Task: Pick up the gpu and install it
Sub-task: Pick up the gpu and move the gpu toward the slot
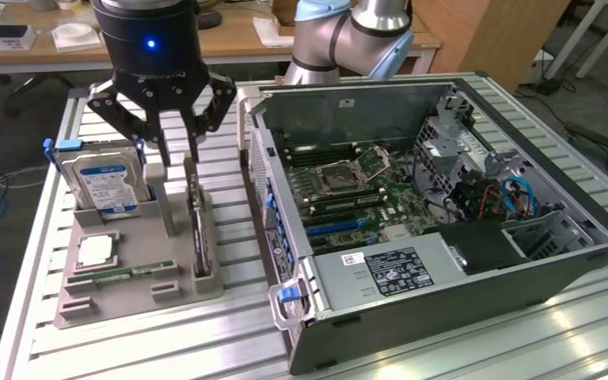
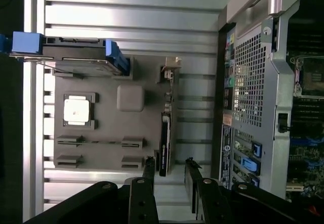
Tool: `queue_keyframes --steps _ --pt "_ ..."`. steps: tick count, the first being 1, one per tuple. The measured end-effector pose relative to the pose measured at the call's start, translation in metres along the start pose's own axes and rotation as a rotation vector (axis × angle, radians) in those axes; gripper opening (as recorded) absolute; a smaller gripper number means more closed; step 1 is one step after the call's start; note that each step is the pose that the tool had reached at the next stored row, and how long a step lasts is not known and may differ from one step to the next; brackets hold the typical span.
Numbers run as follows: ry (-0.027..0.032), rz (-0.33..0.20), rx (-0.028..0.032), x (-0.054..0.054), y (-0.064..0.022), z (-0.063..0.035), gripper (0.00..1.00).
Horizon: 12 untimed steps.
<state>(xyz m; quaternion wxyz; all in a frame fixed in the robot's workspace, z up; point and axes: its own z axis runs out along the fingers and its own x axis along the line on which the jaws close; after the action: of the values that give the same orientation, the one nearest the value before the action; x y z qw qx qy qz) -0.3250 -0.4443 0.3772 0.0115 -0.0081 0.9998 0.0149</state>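
The gpu (image 1: 197,226) is a thin dark card standing on edge in a slot of the grey holder (image 1: 124,299), next to the open computer case (image 1: 557,261). My gripper (image 1: 175,154) hangs open over the card's near end, one finger on each side of it. From the wrist view, the gpu (image 2: 165,138) runs lengthwise away from the gripper (image 2: 169,167), its pale bracket (image 2: 172,68) at the far end. Its near end lines up with the gap between the two black fingers (image 2: 148,171). I see no contact with the card.
The holder (image 2: 109,128) also carries a silver hard drive with a blue label (image 1: 101,184), a square processor (image 1: 95,250) and a green memory strip (image 1: 124,274). The case's motherboard (image 1: 373,194) lies exposed. The ribbed metal table (image 1: 209,340) surrounds everything, and a desk stands behind.
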Motion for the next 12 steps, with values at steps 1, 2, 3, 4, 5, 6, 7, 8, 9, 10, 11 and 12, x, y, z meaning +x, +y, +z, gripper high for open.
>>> queue_keyframes --steps 1,2,3,4,5,6,7,8,9,10,11,12 --pt "0.0002 0.0 0.0001 0.0 -0.0004 0.0006 0.37" --pt "0.0 0.0 0.0 0.0001 -0.0008 0.0013 0.37" --pt "0.0 0.0 0.0 0.0001 -0.0012 0.0021 0.37" --pt "0.0 0.0 0.0 0.0001 -0.0014 0.0029 0.37" --pt "0.0 0.0 0.0 0.0001 -0.0017 0.0038 0.37" --pt "0.0 0.0 0.0 0.0001 -0.0018 0.0046 0.37" --pt "0.0 0.0 0.0001 0.0001 -0.002 0.0056 0.37" --pt "0.0 0.0 0.0 0.0002 -0.0021 0.0064 0.37" --pt "0.0 0.0 0.0 0.0002 -0.0022 0.0072 0.37" --pt "0.0001 0.0 0.0 0.0002 -0.0023 0.0079 0.37" --pt "0.0 0.0 0.0 0.0002 -0.0024 0.0087 0.37" --pt "0.0 0.0 0.0 0.0002 -0.0025 0.0095 0.37"
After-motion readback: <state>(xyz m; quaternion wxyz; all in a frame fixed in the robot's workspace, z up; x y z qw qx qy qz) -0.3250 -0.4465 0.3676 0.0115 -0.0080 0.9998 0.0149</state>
